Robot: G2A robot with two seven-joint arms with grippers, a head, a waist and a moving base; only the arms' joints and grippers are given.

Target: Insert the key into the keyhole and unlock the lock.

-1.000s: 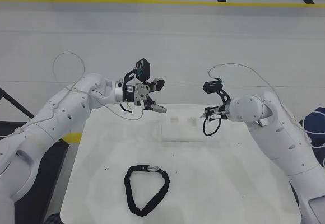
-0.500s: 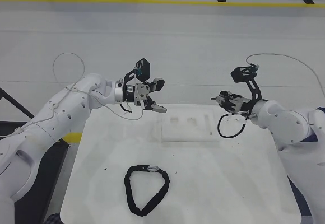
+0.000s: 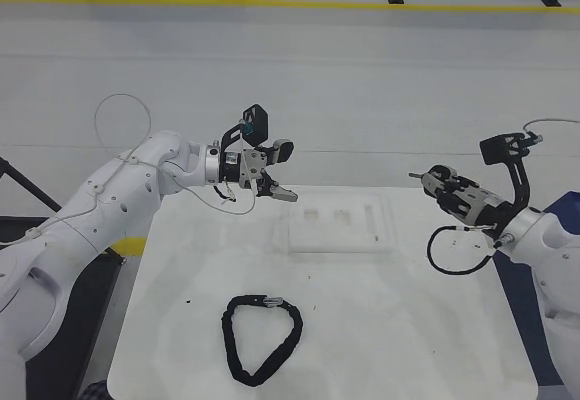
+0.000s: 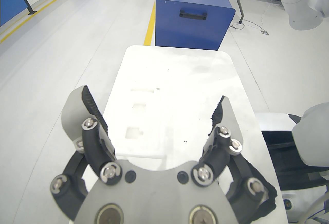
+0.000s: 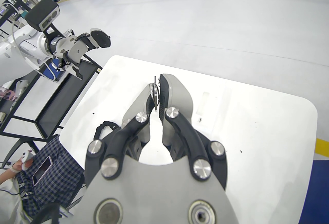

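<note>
Nearest the robot, a black chain lock [image 3: 260, 338] lay closed in a loop on the white surface [image 3: 420, 320], close to its near edge. Farther in, toward the far edge, sat a white tray [image 3: 310, 238] with shallow recesses. Above the far edge hung the left pincer [image 4: 154, 104], its fingers spread wide with nothing between them. Over the far right corner, the right pincer [image 5: 156, 83] was pinching the key [image 5: 155, 93], whose blade stuck out past the fingertips, well apart from the lock.

Wide-apart fingers [image 4: 77, 112] over white table [image 4: 180, 73]
</note>
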